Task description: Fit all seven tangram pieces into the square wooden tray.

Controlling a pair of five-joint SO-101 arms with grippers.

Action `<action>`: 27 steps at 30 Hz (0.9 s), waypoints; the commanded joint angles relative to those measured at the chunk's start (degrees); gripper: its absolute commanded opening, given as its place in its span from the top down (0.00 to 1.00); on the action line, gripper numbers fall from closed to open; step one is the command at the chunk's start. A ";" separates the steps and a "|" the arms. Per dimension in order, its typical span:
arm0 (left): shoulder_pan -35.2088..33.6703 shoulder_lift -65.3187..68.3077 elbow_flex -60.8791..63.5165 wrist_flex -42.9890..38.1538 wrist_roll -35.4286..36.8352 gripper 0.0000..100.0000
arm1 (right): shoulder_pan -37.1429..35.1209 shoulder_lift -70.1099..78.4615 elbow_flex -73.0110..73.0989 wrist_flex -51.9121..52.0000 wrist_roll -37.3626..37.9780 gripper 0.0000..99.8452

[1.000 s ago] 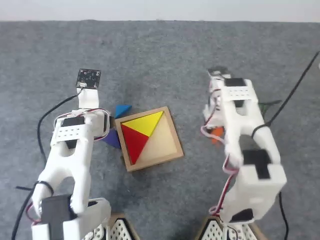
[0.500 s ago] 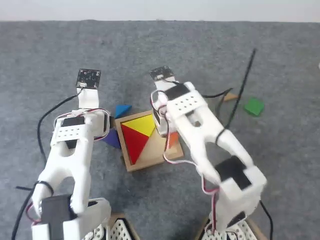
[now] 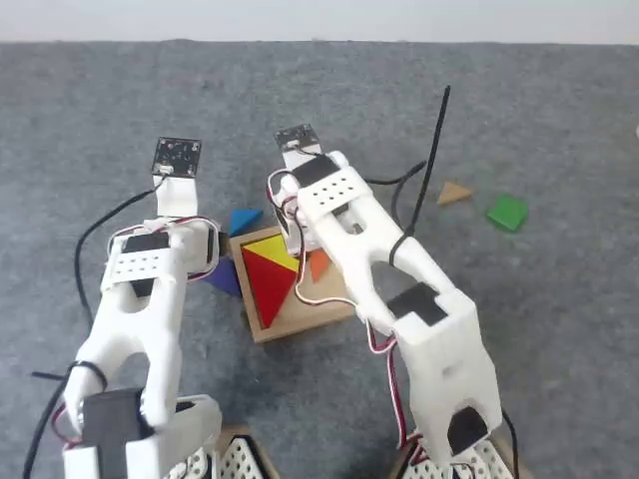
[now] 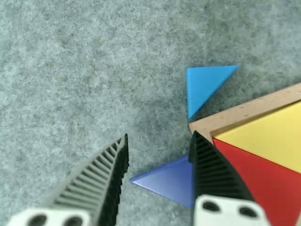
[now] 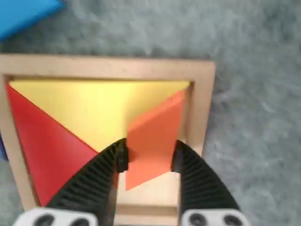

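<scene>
The square wooden tray (image 3: 344, 304) lies between the arms and holds a yellow triangle (image 3: 268, 246) and a red triangle (image 3: 268, 282). My right gripper (image 5: 148, 153) is shut on an orange piece (image 5: 155, 134) and hangs inside the tray's rim (image 5: 202, 108), beside the yellow triangle (image 5: 89, 106) and the red triangle (image 5: 42, 146). The orange piece (image 3: 319, 263) peeks out beside the right arm. My left gripper (image 4: 157, 160) is open just off the tray's corner (image 4: 235, 115), above a purple triangle (image 4: 167, 181). A blue triangle (image 4: 204, 84) lies beyond that corner.
On the grey mat to the right lie a small tan triangle (image 3: 454, 192) and a green square (image 3: 507, 212). The blue triangle (image 3: 244, 219) and purple triangle (image 3: 224, 280) sit close to the tray's left side. A black cable (image 3: 431, 150) arcs above the right arm.
The right arm has swung left from the mat's right side to over the tray, carrying the orange piece. The left arm has stayed still.
</scene>
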 commanded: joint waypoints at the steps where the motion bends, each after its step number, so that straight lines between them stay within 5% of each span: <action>1: -0.44 -2.55 -0.22 -1.14 0.26 0.79 | -0.13 0.04 -5.98 4.97 -0.70 0.78; 13: -1.58 -2.64 -0.48 -1.23 0.26 0.79 | 1.01 -2.15 -7.12 6.73 1.85 0.75; 27: -1.32 -2.64 -0.48 -1.05 0.53 0.79 | 29.58 -24.22 -2.99 13.49 17.49 0.75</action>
